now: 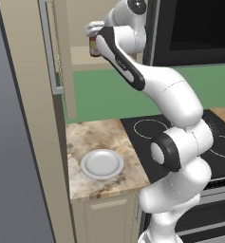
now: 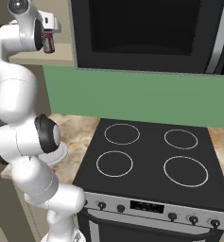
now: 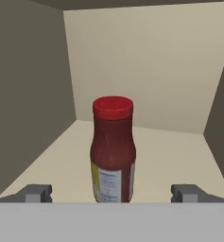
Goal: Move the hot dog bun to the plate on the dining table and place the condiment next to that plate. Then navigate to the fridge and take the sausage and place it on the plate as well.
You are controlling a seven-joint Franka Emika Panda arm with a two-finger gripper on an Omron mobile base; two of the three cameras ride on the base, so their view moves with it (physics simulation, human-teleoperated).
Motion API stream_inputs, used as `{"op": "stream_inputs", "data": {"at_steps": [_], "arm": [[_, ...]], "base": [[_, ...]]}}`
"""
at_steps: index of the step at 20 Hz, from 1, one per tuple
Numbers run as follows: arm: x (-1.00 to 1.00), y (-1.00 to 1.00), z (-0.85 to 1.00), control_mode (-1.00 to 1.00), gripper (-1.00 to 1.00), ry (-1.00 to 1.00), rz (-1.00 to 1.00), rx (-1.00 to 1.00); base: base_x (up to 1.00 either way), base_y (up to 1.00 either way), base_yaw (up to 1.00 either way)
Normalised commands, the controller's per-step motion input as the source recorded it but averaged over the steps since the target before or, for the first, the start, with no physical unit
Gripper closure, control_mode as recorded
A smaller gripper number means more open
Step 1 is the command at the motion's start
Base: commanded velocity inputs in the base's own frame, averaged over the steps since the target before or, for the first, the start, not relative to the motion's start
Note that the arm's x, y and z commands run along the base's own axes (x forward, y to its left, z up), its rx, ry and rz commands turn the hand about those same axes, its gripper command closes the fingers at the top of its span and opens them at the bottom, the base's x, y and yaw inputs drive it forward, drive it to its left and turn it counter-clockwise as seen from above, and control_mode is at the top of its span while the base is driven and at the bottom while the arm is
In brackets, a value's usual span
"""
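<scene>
Condiment (image 3: pixel 113 151) standing upright on a cabinet shelf (image 3: pixel 170 156), directly ahead of the end effector (image 3: pixel 112 193) and between its wide-spread fingers, apparently being lined up for a grasp, nothing gripped yet. Hand view revealing cap and label; base views revealing a white plate (image 1: pixel 102 164) on the counter (image 1: pixel 85 137) far below.

A cream cabinet shelf (image 3: pixel 160 156) carried the condiment (image 3: pixel 113 150), which stood upright near the middle of the hand view, red cap up and pale label low on its body. In the left base view the same shelf (image 1: pixel 83 60) sat in the upper left, with the bottle by the gripper. Lower in that frame, a marbled counter (image 1: pixel 99 137) bore a plain white plate (image 1: pixel 102 164) near its front edge, beside the black stove top (image 1: pixel 147 137).
</scene>
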Motion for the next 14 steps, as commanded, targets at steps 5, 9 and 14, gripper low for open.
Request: {"op": "stream_inputs", "data": {"at_steps": [5, 9, 14], "arm": [[0.24, 0.03, -0.14, -1.0, -1.0, -0.01, -0.01, 0.0], [0.35, 0.14, -0.06, -1.0, -1.0, 0.0, 0.0, 0.0], [0.4, 0.29, -0.01, -1.0, -1.0, 0.0, 0.0, 0.0]], "base": [[0.0, 0.0, 0.0], [0.0, 0.0, 0.0], [0.0, 0.0, 0.0]]}}
